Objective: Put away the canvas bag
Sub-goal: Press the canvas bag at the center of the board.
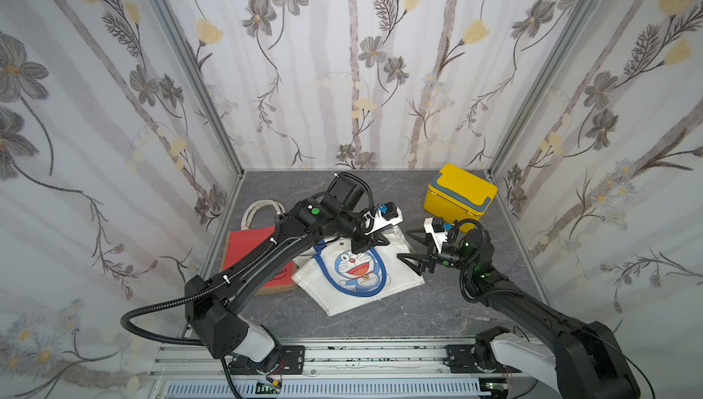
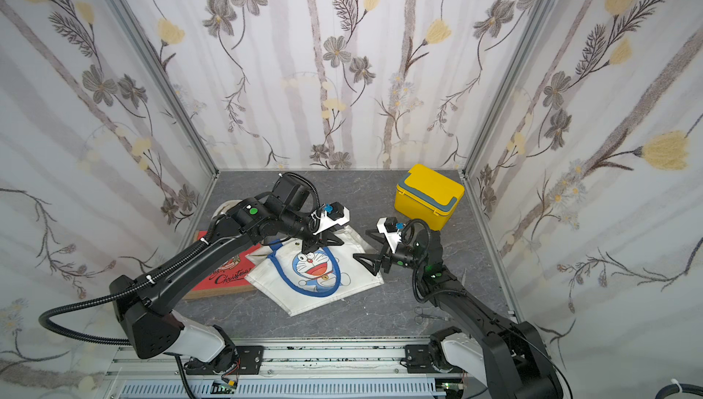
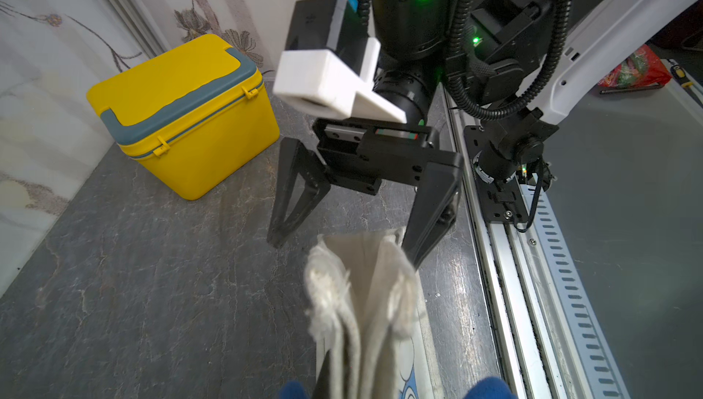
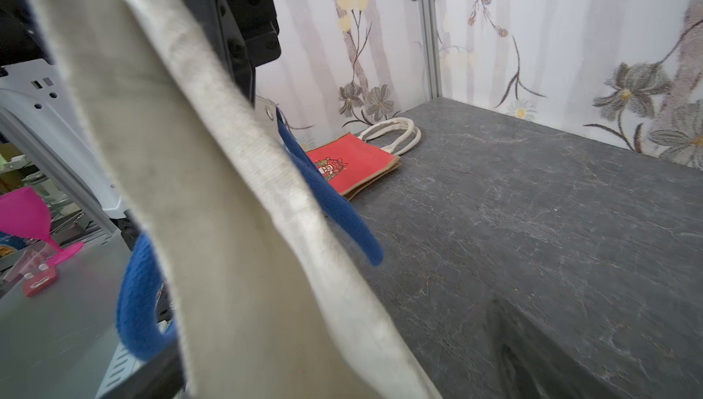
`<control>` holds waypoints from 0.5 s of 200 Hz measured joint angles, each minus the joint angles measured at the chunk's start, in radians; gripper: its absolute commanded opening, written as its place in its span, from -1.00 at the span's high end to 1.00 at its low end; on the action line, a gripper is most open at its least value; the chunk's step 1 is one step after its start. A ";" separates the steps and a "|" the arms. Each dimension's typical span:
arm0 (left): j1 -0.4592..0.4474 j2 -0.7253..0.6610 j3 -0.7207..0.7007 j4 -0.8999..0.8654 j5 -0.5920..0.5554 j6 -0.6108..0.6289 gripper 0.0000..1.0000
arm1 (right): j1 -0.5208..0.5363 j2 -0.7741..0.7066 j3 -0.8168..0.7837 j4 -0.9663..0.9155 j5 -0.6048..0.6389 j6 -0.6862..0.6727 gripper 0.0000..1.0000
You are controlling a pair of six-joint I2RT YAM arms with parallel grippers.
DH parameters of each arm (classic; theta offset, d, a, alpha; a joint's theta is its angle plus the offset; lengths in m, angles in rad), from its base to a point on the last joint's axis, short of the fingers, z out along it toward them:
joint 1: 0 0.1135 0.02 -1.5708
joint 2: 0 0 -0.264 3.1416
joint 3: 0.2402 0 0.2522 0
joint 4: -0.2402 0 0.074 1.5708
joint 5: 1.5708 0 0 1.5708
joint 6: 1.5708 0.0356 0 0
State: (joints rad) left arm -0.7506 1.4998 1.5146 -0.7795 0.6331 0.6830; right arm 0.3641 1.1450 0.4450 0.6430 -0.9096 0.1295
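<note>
Grey tabletop (image 1: 380, 321), mid-frame: with our left gripper (image 1: 371, 243) pinching the bag (image 1: 361, 269) at its upper edge, we should slide the wide-open right gripper (image 1: 403, 243) fully over the right hem before closing

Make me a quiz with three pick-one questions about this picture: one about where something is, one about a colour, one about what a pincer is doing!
1. Where on the table is the yellow cooler box? A. far right corner B. middle C. near left corner
2. What colour are the handles of the canvas bag? A. white B. green C. blue
3. How is the right pincer? A. shut on the bag B. open, holding nothing C. shut on the box
Answers: 1 A, it sits far back on the robot's right; 2 C, blue straps show; 3 B, its jaws stand wide apart, gripping nothing.
</note>
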 measured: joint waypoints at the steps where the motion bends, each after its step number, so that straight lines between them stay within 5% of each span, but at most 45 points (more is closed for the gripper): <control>1: 0.000 0.000 0.000 0.000 0.000 0.000 1.00 | 0.001 0.003 0.002 0.000 0.000 -0.001 -0.97; 36: 0.000 0.005 0.000 -0.001 0.006 0.006 1.00 | 0.040 0.106 0.033 -0.007 -0.032 -0.049 -0.45; 46: 0.000 0.005 0.000 0.000 0.000 0.006 1.00 | 0.040 0.110 0.021 -0.006 -0.034 -0.057 -0.13; 68: 0.008 0.001 -0.005 -0.002 -0.014 0.010 1.00 | 0.042 0.097 -0.026 -0.005 -0.038 -0.072 1.00; 95: 0.013 0.001 -0.007 0.002 -0.019 0.014 1.00 | 0.044 0.063 -0.076 0.020 -0.056 -0.077 1.00; 100: 0.011 0.001 -0.007 0.004 -0.019 0.015 1.00 | 0.044 0.058 -0.083 0.027 -0.054 -0.077 0.84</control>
State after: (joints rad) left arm -0.7391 1.5005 1.5078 -0.7757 0.6140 0.6983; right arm 0.4084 1.2026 0.3618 0.6697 -0.9638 0.0525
